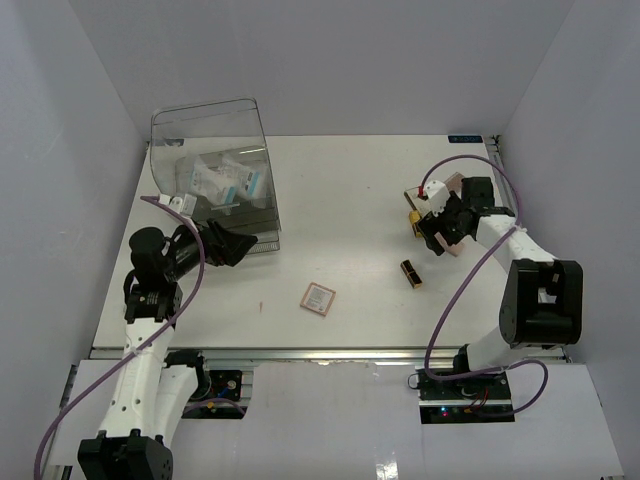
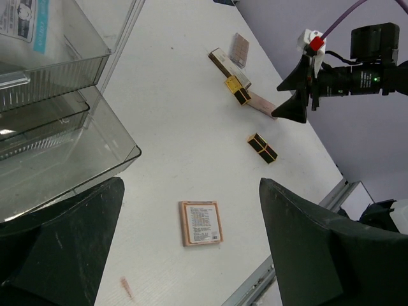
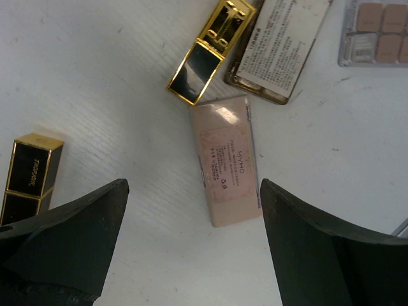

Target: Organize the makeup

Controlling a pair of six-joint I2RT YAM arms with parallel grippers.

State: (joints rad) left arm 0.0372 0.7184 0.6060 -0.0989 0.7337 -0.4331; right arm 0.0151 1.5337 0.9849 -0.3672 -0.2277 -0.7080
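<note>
The makeup is on the table. Clear packets with white-and-blue labels (image 1: 218, 180) lie inside the clear plastic box (image 1: 262, 190). A square pink palette (image 1: 318, 298) (image 2: 201, 222) lies label-up on the table, ahead of my open, empty left gripper (image 1: 246, 243) (image 2: 191, 245), which hangs by the box's front corner. One gold tube (image 1: 410, 273) (image 2: 262, 147) (image 3: 29, 175) lies alone. My right gripper (image 1: 432, 226) (image 3: 193, 188) stands open, empty, above a pink rectangular palette (image 3: 226, 162). Beside it lie a second gold tube (image 3: 207, 51) and a brown labelled palette (image 3: 280, 48).
A clear palette with tan pans (image 3: 376, 32) lies at the far right near the table's edge. The box wall (image 2: 64, 146) stands close on my left gripper's left. The metal front rail (image 2: 287, 255) runs along the near edge. White walls enclose the table.
</note>
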